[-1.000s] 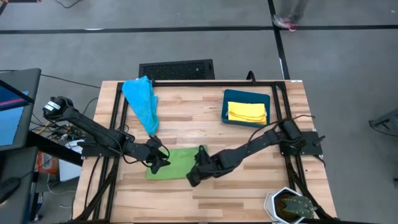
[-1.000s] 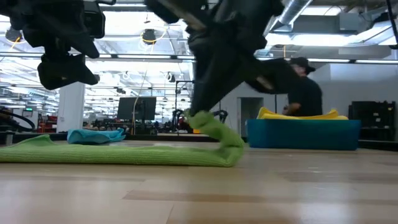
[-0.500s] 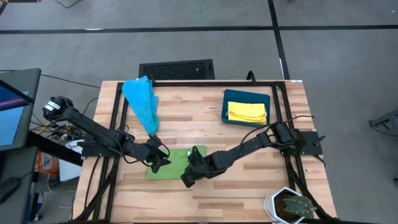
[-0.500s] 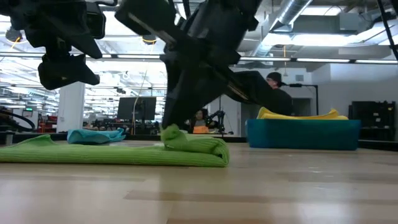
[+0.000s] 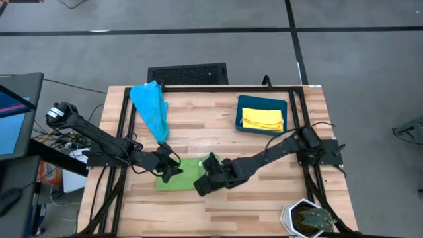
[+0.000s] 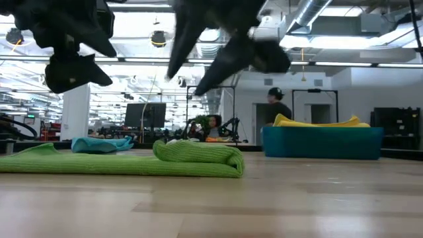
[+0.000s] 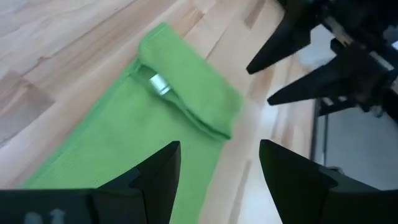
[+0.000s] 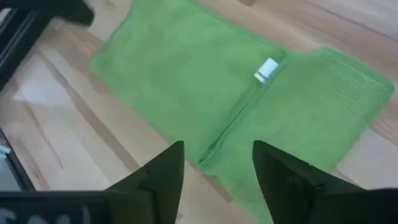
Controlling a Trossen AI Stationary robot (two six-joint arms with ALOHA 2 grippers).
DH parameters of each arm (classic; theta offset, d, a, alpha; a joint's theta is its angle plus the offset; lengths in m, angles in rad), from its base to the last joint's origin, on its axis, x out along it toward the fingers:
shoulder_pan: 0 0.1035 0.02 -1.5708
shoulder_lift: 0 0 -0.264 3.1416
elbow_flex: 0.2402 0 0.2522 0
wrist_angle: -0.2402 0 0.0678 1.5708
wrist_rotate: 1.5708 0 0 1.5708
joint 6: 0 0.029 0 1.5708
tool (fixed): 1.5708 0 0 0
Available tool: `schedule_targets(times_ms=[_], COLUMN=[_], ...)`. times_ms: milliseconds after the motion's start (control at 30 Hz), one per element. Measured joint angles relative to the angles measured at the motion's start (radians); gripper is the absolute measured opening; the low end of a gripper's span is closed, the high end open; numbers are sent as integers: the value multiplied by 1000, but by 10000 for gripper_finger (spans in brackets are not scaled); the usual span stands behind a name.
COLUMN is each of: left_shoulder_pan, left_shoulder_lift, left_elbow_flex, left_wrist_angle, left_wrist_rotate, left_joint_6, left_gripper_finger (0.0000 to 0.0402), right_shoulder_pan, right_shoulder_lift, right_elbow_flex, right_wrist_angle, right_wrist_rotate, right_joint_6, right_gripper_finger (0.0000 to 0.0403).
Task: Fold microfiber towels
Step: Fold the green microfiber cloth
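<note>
The right hand (image 5: 198,187) hangs well above the folded end of the soft green microfiber towel (image 5: 182,176), fingers spread wide and holding nothing. That towel lies flat on the pale wooden worktop (image 5: 264,198), one side folded over onto itself with a small white tag (image 8: 267,69) showing at the fold. The left hand (image 5: 173,172) hovers over its other end, fingers apart and empty. Farther back lie a crumpled light blue towel (image 5: 151,108) and a yellow towel (image 5: 262,119) in a dark teal rectangular bin (image 5: 240,114).
</note>
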Motion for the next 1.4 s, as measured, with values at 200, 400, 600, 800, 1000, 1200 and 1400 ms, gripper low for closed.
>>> schedule_targets(times_ms=[200,400,600,800,1000,1200,1400], left_shoulder_pan=[0,0,5,33,41,40,31], left_shoulder_lift=[17,169,407,607,696,732,742], left_elbow_flex=[0,1,48,171,303,364,361], left_wrist_angle=[157,449,543,501,267,142,124], left_wrist_rotate=[-59,-143,-166,-159,-78,-84,-71], left_joint_6=[50,152,205,266,295,296,285], left_gripper_finger=[212,212,181,139,97,59,39], right_shoulder_pan=[70,115,135,162,186,188,172], right_shoulder_lift=[-6,-6,-6,-6,-6,-6,8], right_elbow_flex=[-42,-128,-209,-242,-246,-249,-248], right_wrist_angle=[8,55,119,124,127,127,146], right_wrist_rotate=[53,135,137,138,149,213,239], right_joint_6=[-1,100,152,221,228,210,198], right_gripper_finger=[211,200,193,184,171,141,101])
